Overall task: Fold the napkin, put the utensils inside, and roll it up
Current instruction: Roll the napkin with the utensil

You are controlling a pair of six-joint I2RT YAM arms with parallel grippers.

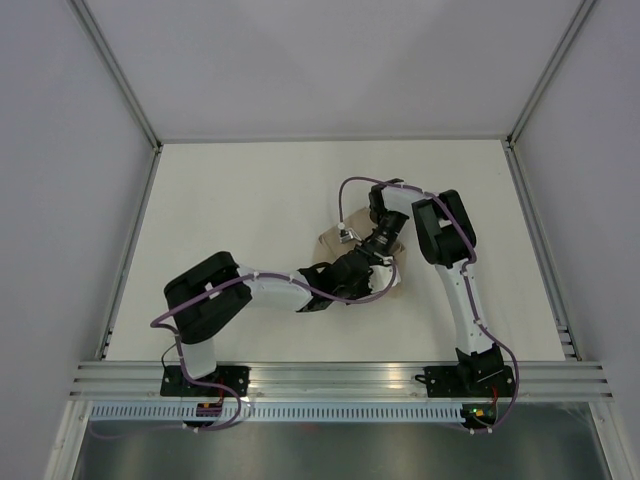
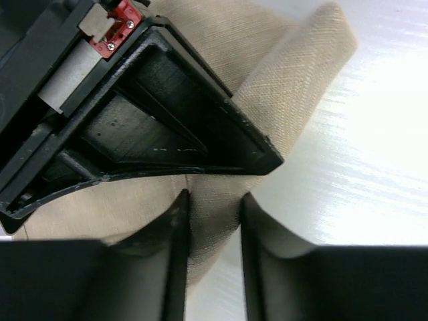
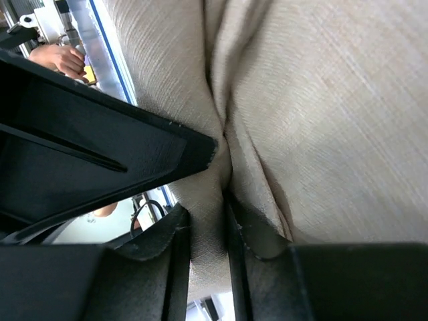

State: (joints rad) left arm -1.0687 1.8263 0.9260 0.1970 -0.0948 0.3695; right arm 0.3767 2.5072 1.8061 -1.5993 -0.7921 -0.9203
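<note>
The left gripper [image 2: 215, 200] is closing on a fold of the beige napkin [image 2: 294, 73]. The cloth fills part of the gap between its fingers and bunches away ahead of them. Just in front, on the same cloth, the right gripper [image 3: 206, 214] pinches another ridge, with creases fanning out from its tips. The bundle lies on the white table [image 1: 250, 200] beneath both tools.

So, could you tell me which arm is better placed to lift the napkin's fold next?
Probably the right: the right gripper pinches a napkin fold, while the left gripper only straddles the cloth's edge, table showing between its fingers.
</note>
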